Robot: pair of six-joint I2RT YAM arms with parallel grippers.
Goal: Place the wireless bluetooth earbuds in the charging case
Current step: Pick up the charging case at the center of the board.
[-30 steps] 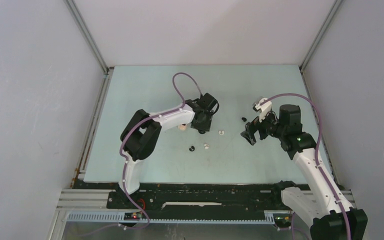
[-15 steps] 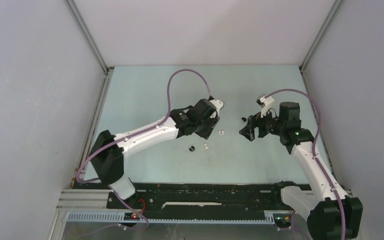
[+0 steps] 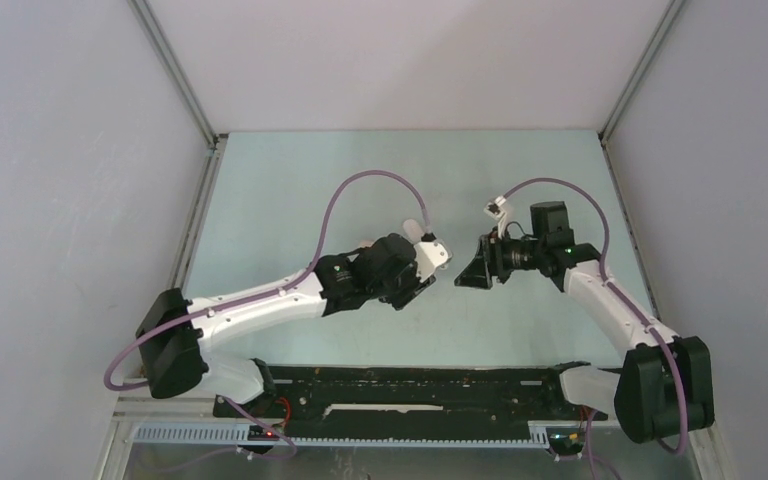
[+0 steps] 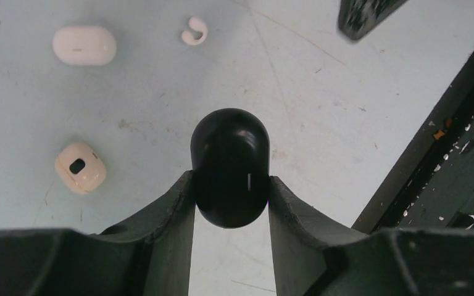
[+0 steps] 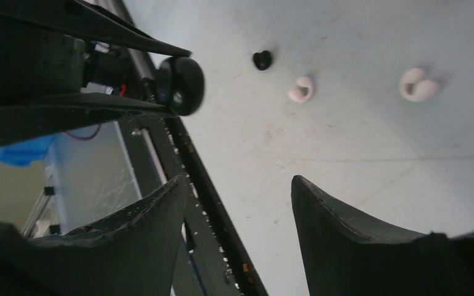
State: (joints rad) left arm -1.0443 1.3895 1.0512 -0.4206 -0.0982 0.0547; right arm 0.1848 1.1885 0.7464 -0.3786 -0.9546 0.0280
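Hanging near the table edge (image 4: 401, 154), left tool (image 4: 229, 182) pinches black case (image 4: 229, 154) — right tool (image 5: 237, 179) parted, empty.

Seen from above, the earbuds (image 5: 301, 89) are hidden beneath the left arm (image 3: 260, 300) and left hand (image 4: 229, 182).

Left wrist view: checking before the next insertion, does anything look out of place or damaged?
Nothing looks damaged or spilled. The black case sits straight in the left gripper; a white earbud lies loose on the table near the white case.
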